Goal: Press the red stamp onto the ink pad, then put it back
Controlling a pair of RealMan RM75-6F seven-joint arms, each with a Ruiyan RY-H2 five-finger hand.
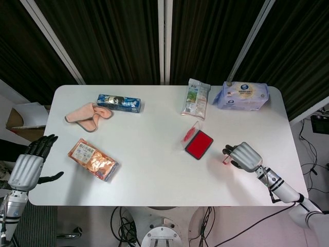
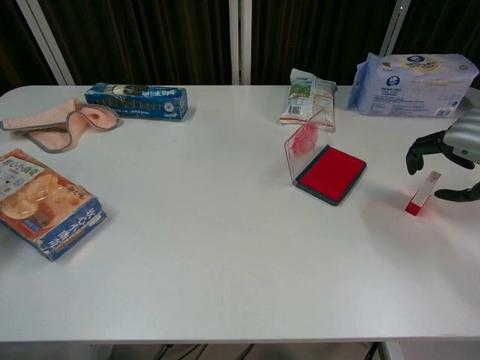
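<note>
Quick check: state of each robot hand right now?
Left robot hand: open, holding nothing.
Right robot hand: open around the stamp, not gripping yet.

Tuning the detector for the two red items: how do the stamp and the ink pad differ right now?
The red stamp is small, narrow and stands tilted with a pale top; the ink pad is wider, flat and dark-framed. The pad has a clear lid raised beside it; the stamp has none. The right hand hovers at the stamp, not the pad. Both are red and sit on the table.
</note>
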